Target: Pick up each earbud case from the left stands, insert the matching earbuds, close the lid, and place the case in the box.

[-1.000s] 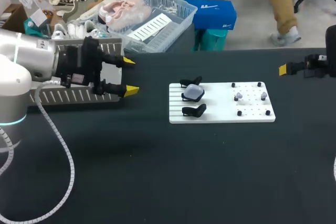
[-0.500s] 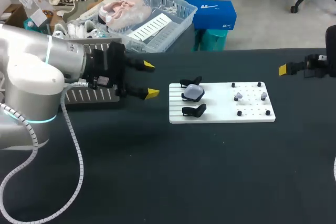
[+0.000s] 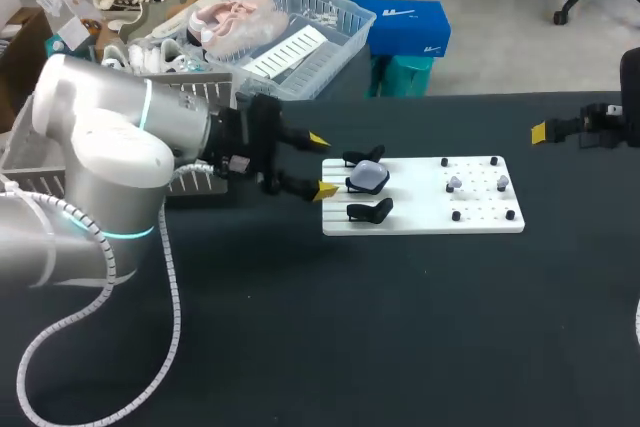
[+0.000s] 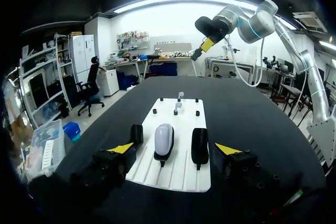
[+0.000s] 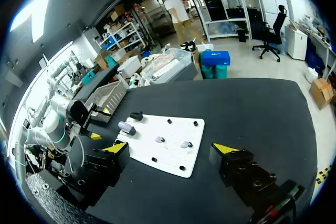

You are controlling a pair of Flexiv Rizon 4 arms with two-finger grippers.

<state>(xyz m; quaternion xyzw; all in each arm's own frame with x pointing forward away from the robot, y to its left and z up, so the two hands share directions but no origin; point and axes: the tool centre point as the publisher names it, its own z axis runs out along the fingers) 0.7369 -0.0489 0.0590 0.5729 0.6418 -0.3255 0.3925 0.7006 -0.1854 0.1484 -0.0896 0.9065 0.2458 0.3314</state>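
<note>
Closing on the board: my left gripper (image 3: 322, 164) has come across from the table's left side in the past second. Its yellow tips now stand at the left edge of the white board (image 3: 420, 224), spread wide with nothing between them.

- Earbud case (image 3: 367, 177): pale, resting on the middle of three black stands, untouched. The two outer stands (image 3: 372, 211) look bare.
- Meaning: approach is nearly done. I judge the pick is next, a short advance and then a squeeze on the case.
- Right gripper (image 5: 172, 148): fingers apart, empty, parked well off at the table's right.

View differences:
- Left wrist view shows the case (image 4: 164, 139) dead ahead on the centreline between my fingers, which the head view only hints at.
- Head view shows just one yellow tip of the right gripper. Its own wrist view shows both.
- Right wrist view also takes in the two earbuds (image 5: 159, 139) among the pegs and the grey slatted box (image 5: 108, 94) behind my left arm.
</note>
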